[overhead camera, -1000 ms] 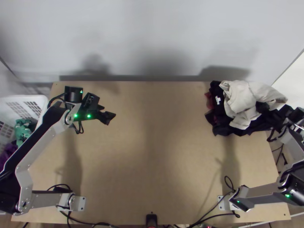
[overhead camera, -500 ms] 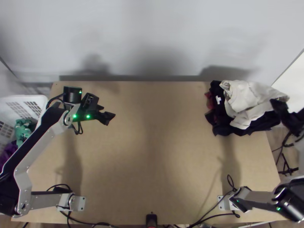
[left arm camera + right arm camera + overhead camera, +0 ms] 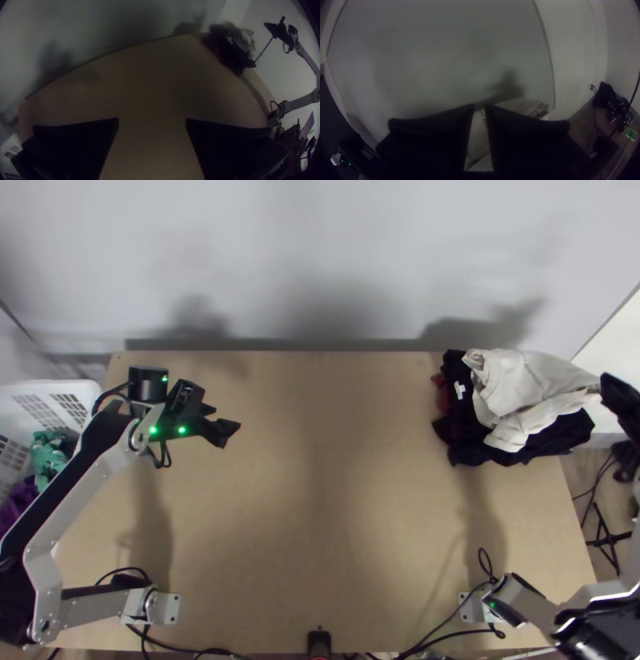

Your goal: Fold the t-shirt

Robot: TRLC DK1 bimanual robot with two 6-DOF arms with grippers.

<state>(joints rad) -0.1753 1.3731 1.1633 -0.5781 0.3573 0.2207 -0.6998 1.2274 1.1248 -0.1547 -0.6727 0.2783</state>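
A beige garment [image 3: 524, 388] lies bunched on top of dark cloth [image 3: 468, 448] at the table's back right; I cannot tell which piece is the t-shirt. My right gripper [image 3: 618, 398] is at the pile's right side, above the table's edge. In the right wrist view the two fingers of that gripper [image 3: 479, 106] stand narrowly apart, and the beige garment [image 3: 480, 136] shows beyond the gap. Over the back left of the table hangs my left gripper [image 3: 227, 430]. Its fingers are wide apart in the left wrist view, the gripper [image 3: 152, 120] holding nothing above bare wood.
A white basket [image 3: 84, 392] with green and purple cloth stands off the table's left side. Bare wooden table [image 3: 336, 500] stretches between the arms. Cables and a small stand [image 3: 610, 536] are on the floor at the right. A grey wall rises behind the table.
The right gripper has moved off the beige garment toward the right, and the garment stayed on the pile with its right end settled lower. The left arm has shifted slightly left.
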